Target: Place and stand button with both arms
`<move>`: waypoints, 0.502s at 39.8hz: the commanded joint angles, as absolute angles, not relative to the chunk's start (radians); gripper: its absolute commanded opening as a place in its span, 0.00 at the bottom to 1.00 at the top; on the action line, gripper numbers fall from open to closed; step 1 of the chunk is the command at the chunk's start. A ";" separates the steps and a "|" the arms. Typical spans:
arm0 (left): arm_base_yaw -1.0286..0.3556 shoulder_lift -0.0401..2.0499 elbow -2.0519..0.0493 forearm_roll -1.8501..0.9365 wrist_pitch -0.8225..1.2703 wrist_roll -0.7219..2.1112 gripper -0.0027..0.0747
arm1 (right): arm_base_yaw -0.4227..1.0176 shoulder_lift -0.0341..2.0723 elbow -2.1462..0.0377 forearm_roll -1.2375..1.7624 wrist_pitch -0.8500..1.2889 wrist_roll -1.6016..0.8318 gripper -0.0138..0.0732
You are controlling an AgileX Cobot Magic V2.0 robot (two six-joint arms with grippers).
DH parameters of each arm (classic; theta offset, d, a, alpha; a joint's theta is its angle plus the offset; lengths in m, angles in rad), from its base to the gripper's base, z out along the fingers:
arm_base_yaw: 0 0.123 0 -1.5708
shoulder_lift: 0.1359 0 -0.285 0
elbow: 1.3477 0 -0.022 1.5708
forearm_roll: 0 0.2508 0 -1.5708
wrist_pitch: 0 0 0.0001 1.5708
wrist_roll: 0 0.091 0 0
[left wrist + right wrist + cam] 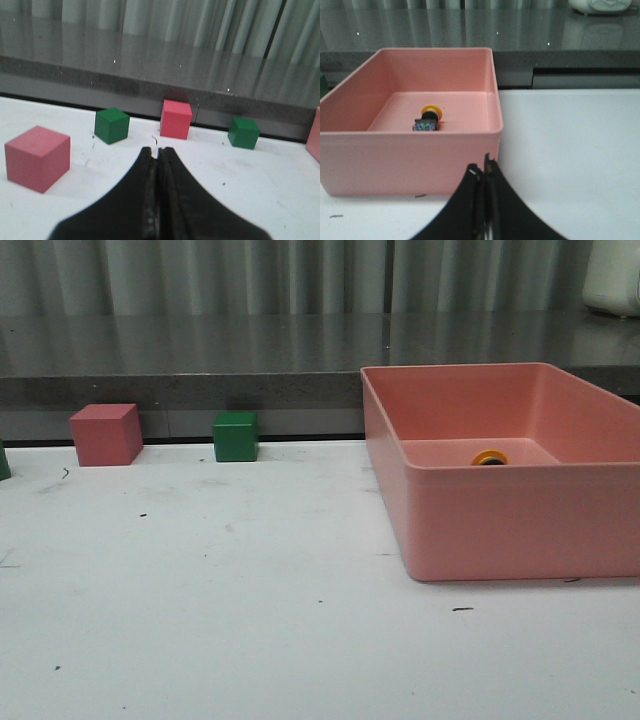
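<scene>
The button (427, 119) lies on its side on the floor of the pink bin (350, 150), yellow cap toward the far wall. In the front view only its yellow cap (490, 457) shows over the bin's near wall (500, 530). My right gripper (483, 169) is shut and empty, in front of the bin's near right corner and outside it. My left gripper (157, 151) is shut and empty over the white table, short of a row of cubes. Neither arm shows in the front view.
A pink-red cube (105, 434) and a green cube (235, 436) stand at the table's back edge, left of the bin. The left wrist view shows two pink-red cubes (37, 157) (175, 119) and two green cubes (111, 125) (243, 133). A dark ledge runs behind the table.
</scene>
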State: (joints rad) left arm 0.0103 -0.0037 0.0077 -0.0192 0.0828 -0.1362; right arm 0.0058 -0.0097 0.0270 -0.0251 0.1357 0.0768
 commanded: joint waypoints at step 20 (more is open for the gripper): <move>0.012 0.260 -0.375 0.019 0.048 -0.142 0.01 | 0.000 0.177 -0.404 -0.021 0.248 0.072 0.08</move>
